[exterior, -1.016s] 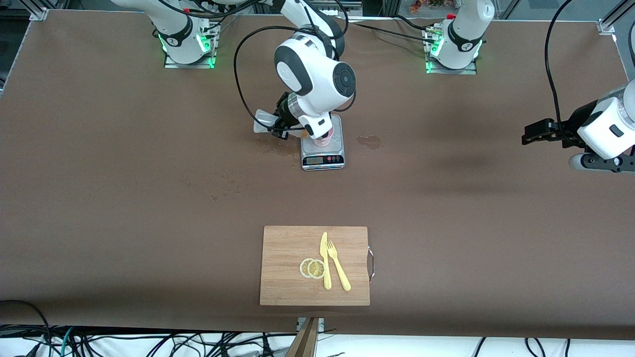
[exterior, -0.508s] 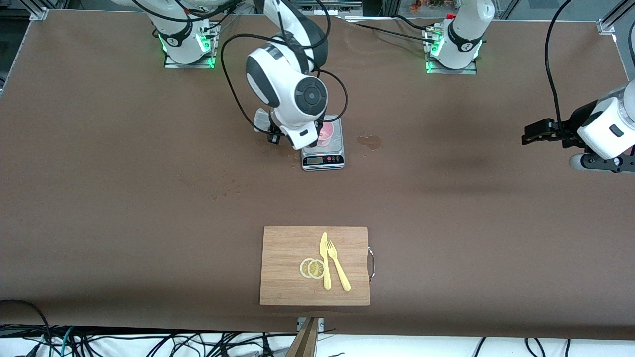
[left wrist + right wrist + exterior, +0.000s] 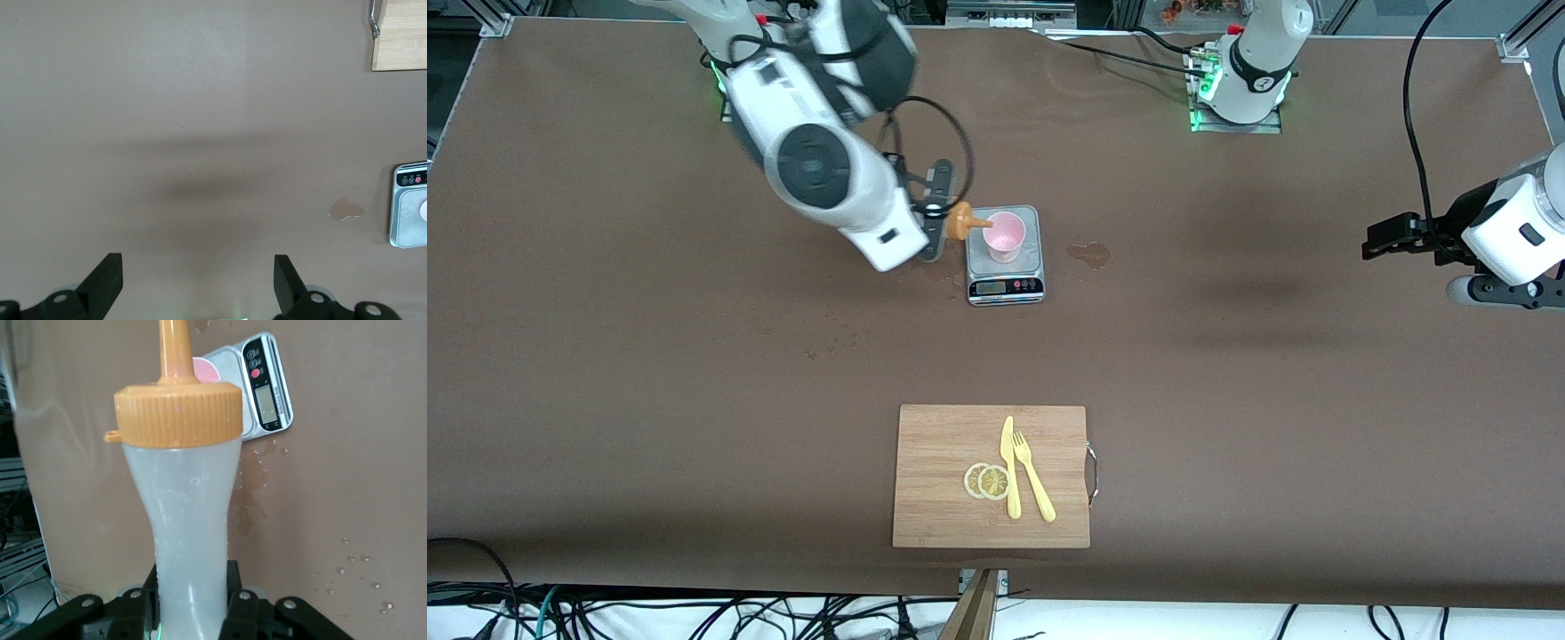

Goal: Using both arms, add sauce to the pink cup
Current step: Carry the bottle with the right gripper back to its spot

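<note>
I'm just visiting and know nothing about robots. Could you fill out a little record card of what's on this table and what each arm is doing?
Right gripper: shut on the translucent whitish squeeze bottle with orange nozzle cap, beside the scale
Bottle nozzle: tipped toward the pale pink plastic cup
Cup: upright on the small silver kitchen scale
Left gripper: open, holding nothing, waiting at the left arm's end of the table
Wet patch: on the brown table beside the scale
Wooden cutting board: nearer the front camera, carrying a yellow plastic knife, fork and two lemon slices
</note>
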Robot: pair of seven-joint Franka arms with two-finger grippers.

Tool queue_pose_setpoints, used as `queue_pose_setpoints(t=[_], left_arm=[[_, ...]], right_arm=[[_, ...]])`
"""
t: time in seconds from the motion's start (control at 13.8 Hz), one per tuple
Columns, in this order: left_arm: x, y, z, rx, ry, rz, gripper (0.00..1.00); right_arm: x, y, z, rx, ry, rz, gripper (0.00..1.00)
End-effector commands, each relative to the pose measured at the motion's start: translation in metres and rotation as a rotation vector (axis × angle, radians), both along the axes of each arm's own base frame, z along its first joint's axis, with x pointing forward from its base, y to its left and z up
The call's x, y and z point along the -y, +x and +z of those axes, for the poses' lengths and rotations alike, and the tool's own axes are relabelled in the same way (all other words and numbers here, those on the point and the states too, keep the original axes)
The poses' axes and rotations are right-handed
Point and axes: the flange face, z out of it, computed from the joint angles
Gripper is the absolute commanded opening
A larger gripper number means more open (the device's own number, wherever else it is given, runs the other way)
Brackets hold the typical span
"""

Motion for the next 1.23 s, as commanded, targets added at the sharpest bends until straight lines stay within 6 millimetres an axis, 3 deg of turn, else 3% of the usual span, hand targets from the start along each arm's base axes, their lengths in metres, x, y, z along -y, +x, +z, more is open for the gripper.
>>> queue_pose_setpoints(t=[0.0,0.22,0.36,0.58,0.73,0.87,1.16], left_arm=[[-0.001,0.0,0.003,-0.002,0.0,-0.012,1.0],[-0.001,0.0,0.003,-0.002,0.0,-0.012,1.0],[-0.001,0.0,0.003,-0.002,0.0,-0.012,1.0],[-0.001,0.0,0.003,-0.002,0.0,-0.012,1.0],[-0.001,0.0,0.003,-0.002,0.0,-0.012,1.0],[0.0,0.0,0.003,-0.002,0.0,-0.013,1.0],[-0.001,0.0,0.003,-0.002,0.0,-0.012,1.0]], right_arm=[[0.068,0.015,0.015,-0.004,0.144,0.019,0.12],[0.14,0.042,0.017,0.022,0.308,0.077,0.14],[0.205,0.056,-0.002,0.034,0.443,0.124,0.14],[0.273,0.061,-0.032,0.077,0.608,0.207,0.14],[0.312,0.061,-0.061,0.095,0.712,0.216,0.14],[0.338,0.056,-0.089,0.088,0.802,0.234,0.14],[0.39,0.05,-0.183,0.084,1.022,0.226,0.14]])
